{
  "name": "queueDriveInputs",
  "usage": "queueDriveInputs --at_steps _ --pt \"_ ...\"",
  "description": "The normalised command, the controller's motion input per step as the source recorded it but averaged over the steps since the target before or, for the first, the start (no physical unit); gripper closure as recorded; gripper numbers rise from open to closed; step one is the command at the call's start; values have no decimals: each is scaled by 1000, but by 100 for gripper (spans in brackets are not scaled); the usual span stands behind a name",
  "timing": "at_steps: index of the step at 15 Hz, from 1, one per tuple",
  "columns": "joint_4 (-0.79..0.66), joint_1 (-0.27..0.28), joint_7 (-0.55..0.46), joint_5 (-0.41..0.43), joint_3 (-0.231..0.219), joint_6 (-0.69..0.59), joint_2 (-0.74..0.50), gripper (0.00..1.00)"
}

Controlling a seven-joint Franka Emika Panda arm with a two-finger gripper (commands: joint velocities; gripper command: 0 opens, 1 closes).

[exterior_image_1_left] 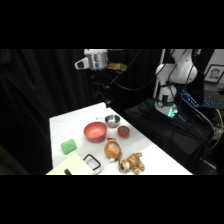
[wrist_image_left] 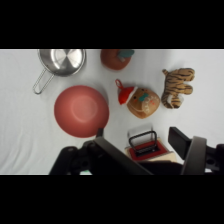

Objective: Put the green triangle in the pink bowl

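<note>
Gripper (exterior_image_1_left: pixel 94 61) high over table's far end, fingers wide open.
Triangle (exterior_image_1_left: pixel 68 146) lies well below it, nearer, left of bowl (exterior_image_1_left: pixel 95 131).

I see a white surface (exterior_image_1_left: pixel 75 125) lit bright, black curtain (exterior_image_1_left: pixel 40 85) hanging behind and left of it, dark cloth-covered bench (exterior_image_1_left: pixel 165 130) at right with cables (exterior_image_1_left: pixel 197 107), room otherwise dim.

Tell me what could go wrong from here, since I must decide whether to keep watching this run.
The green triangle lies near the table's edge, so a clumsy grasp might push it off. It is not visible in the wrist view, so aiming could be poor. The metal bowl sits right beside the pink bowl, so a drop could land wrong.
</note>
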Motion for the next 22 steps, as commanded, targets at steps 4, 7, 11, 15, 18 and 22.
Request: queueDriveInputs --at_steps 4,7,11,15,18,22 --pt "518 -62 -98 44 -17 -70 352 0" --pt "583 -77 -196 63 -9 -58 400 0" --pt "625 -101 -251 86 -4 -81 412 0" --pt "635 -101 -252 98 25 -97 450 0" --pt "706 -103 -222 113 61 -127 514 0" --pt "735 -117 -194 107 81 -180 524 0"
